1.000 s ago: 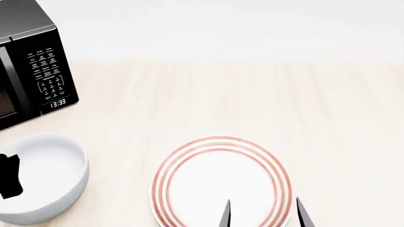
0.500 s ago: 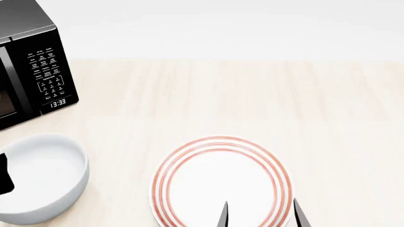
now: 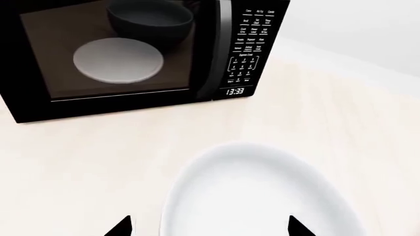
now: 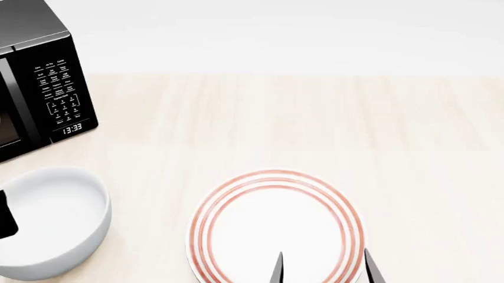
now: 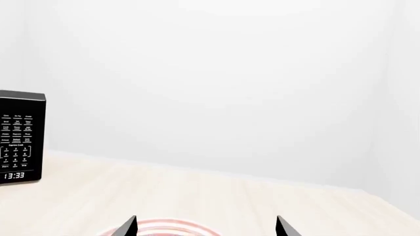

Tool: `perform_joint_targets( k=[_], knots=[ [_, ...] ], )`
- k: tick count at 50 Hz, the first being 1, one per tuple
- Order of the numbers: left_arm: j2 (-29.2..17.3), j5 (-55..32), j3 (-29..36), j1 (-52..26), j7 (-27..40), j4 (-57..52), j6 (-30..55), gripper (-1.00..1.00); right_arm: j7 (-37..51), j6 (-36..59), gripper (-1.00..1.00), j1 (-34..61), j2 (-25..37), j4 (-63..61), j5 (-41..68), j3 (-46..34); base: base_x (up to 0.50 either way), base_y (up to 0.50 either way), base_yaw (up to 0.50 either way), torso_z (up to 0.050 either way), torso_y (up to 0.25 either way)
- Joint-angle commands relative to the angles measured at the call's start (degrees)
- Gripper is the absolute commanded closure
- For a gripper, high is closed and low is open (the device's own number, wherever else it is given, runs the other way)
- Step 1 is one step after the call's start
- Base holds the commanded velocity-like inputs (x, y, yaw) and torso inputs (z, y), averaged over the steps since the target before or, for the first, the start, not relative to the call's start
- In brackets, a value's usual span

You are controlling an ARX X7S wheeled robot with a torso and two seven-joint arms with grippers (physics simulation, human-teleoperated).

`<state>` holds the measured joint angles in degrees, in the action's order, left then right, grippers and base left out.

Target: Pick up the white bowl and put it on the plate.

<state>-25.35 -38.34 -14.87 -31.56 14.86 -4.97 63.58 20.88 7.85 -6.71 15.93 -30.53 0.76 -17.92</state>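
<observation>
The white bowl (image 4: 54,219) sits upright on the wooden counter at the head view's left, apart from the plate (image 4: 274,227) with red rings to its right. My left gripper (image 3: 210,229) is open at the bowl (image 3: 256,196). One fingertip (image 3: 122,227) is outside the rim and the other is over the inside. Only a black bit of that gripper's finger (image 4: 6,215) shows at the head view's left edge. Open with nothing between its fingers, my right gripper (image 4: 323,271) hovers over the plate's near right part, and the plate's rim (image 5: 164,227) shows between its tips.
A black microwave (image 4: 35,88) stands at the back left, close behind the bowl. A pale dish (image 3: 118,60) and a dark bowl show through its window. Bare light-wood counter (image 4: 331,124) stretches behind and to the right of the plate, up to a white wall.
The black part of my left gripper at the bowl has drawn back towards the head view's left edge. The right fingertips have shifted slightly left. Bowl and plate have not moved.
</observation>
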Motion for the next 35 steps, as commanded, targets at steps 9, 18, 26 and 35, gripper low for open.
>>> perform_joint_targets(
  k=[9, 18, 26, 35],
  knots=[
    [-0.4, 3.0, 3.4, -2.8, -0.4, 5.2, -3.0, -1.0, 0.4, -0.1, -1.0, 0.1, 0.4, 0.4, 0.1, -0.5, 0.0, 0.0, 0.0, 0.0, 0.0],
    [-0.5, 4.6, 5.5, -3.8, -2.0, 9.1, -5.8, -1.0, 0.7, -0.1, -1.0, 0.1, 0.5, 0.4, 0.1, -0.7, 0.0, 0.0, 0.0, 0.0, 0.0],
    [-0.1, 4.9, 6.2, -3.4, -2.2, 9.5, -6.7, -1.0, 0.8, -0.1, -1.0, 0.2, 0.7, 0.6, 0.2, -0.9, 0.0, 0.0, 0.0, 0.0, 0.0],
    [0.4, 5.4, 6.6, -2.6, -2.2, 10.3, -7.9, -1.0, 1.0, 0.0, -1.0, 0.3, 0.9, 0.3, 0.4, -0.9, 0.0, 0.0, 0.0, 0.0, 0.0]
  ],
)
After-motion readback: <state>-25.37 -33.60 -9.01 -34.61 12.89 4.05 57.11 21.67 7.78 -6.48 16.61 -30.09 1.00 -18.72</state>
